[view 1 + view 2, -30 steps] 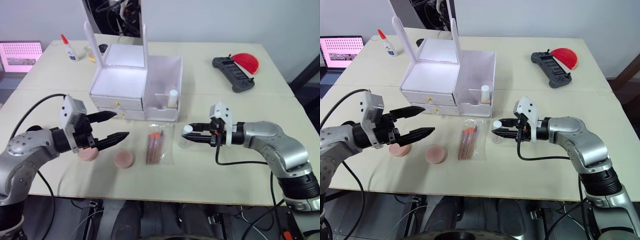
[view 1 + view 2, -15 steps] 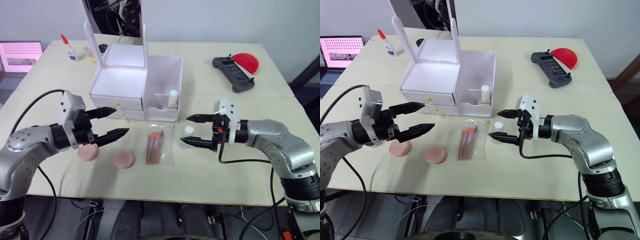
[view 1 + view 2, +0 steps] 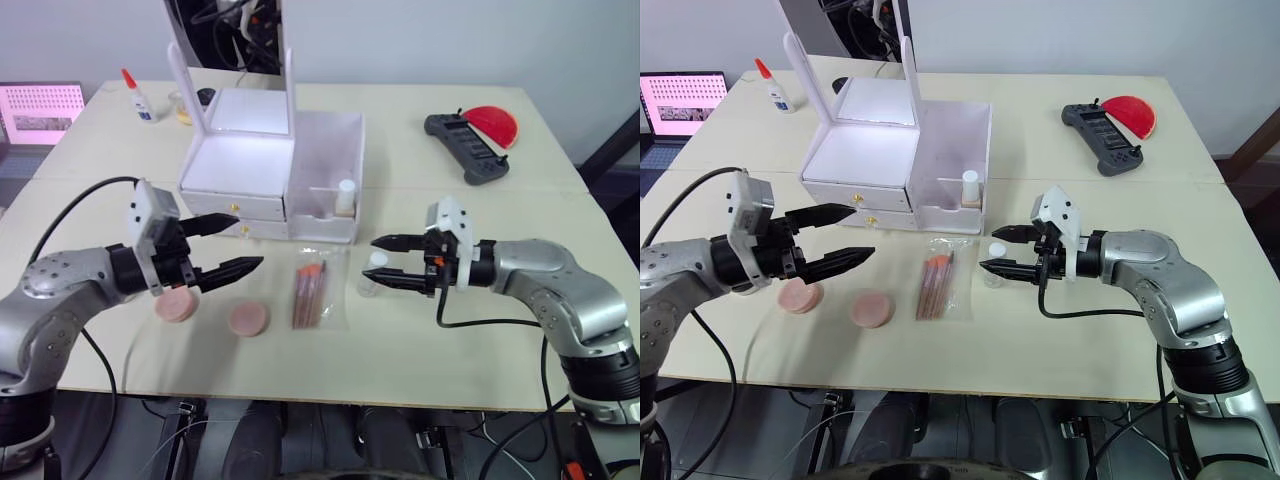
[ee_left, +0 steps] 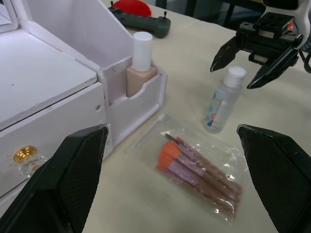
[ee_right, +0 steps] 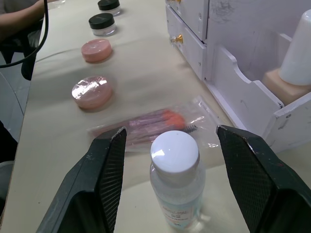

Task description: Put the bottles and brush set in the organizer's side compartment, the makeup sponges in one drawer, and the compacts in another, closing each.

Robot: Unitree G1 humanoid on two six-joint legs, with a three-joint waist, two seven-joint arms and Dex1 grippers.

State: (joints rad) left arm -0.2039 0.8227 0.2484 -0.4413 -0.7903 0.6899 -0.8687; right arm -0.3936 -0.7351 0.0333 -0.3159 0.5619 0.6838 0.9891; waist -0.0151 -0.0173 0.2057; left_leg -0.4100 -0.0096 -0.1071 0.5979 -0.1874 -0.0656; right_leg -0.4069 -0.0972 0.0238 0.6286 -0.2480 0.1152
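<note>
From my remote seat I look down over a pale beige table. At about 9 o'clock my left gripper hovers above the table, its two black fingers spread wide apart and holding nothing. Just beside it, toward 7 o'clock, lie two round pink-peach makeup sponges, one partly behind the gripper and the other a little to its right. At 12 o'clock stands the white plastic organizer with an upright mirror frame and two gold-knobbed drawers, both shut. Its tall white side compartment sits on the right of the drawers, and the wider white-capped bottle of beige liquid stands in that compartment's low front pocket. At the centre, a clear plastic packet of orange-tipped brushes lies flat on the table. Just to its right stands the small clear bottle with a white cap, upright. My right gripper, at 3 o'clock, has its fingers apart on either side of that bottle's cap, not touching it.
</note>
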